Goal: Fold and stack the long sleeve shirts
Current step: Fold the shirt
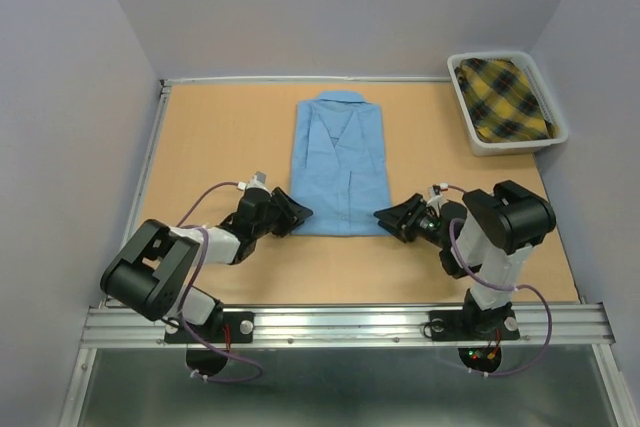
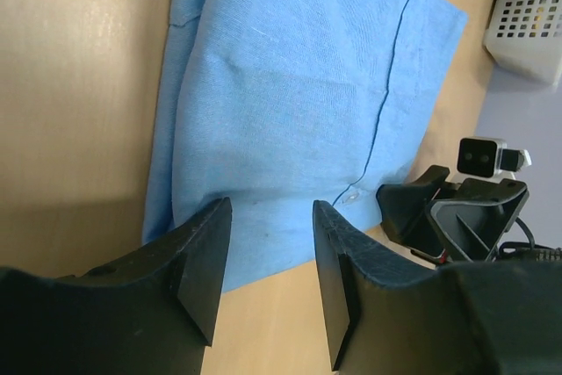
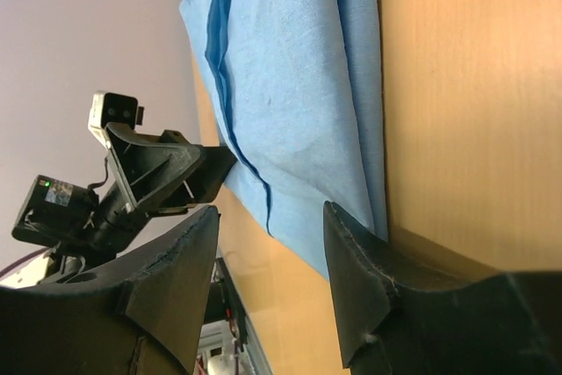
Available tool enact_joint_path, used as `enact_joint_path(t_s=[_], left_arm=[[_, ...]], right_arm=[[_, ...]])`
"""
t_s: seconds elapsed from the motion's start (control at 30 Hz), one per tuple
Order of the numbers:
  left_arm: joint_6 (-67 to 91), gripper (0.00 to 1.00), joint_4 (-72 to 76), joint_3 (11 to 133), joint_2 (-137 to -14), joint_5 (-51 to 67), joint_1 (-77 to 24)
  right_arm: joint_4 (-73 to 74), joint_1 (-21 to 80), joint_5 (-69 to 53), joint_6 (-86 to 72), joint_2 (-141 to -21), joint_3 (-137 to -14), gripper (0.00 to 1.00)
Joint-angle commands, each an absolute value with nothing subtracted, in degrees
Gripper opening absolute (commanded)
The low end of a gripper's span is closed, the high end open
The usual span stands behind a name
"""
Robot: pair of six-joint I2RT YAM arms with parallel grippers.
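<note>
Folded blue shirt (image 1: 340,157), collar at the far end.
The left gripper (image 1: 297,213) and right gripper (image 1: 386,215) flank its near hem (one at each corner), jaws apart.

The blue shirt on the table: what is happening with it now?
Two robot arms are working on a light blue shirt, which lies on the table folded into a narrow rectangle, collar at the far end. The left gripper and right gripper sit at its two near corners, jaws open, holding nothing. A plaid cloth lies in a bin at the far right.
</note>
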State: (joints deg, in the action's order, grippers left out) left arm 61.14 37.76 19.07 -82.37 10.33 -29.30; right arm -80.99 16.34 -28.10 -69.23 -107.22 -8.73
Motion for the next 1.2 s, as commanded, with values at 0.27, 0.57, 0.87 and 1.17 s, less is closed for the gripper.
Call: enact_joint_path(t_s=[0.27,0.57,0.87,1.17], left_arm=[[48.78,0.66,18.63,30.75,-67.06,2.10,-28.13],[47.90,0.66,24.26,44.45,-83.22,7.99,-27.51],[48.77,0.63,30.84,51.50,-103.08,13.97,-24.18],[50.62,0.62,35.68,47.82,-109.95,16.61,-21.09]], right_arm=[[-53.81,15.03,-26.98,-57.84,-82.54,-21.60,0.60],[-53.26,20.56,-29.88,-59.85,-97.45,-42.59,0.61],[-63.71,21.10,-27.16,-61.53,-118.72,-48.78,0.61],[-69.52,12.05,-26.28,-62.23,-122.34,-41.93,0.61]])
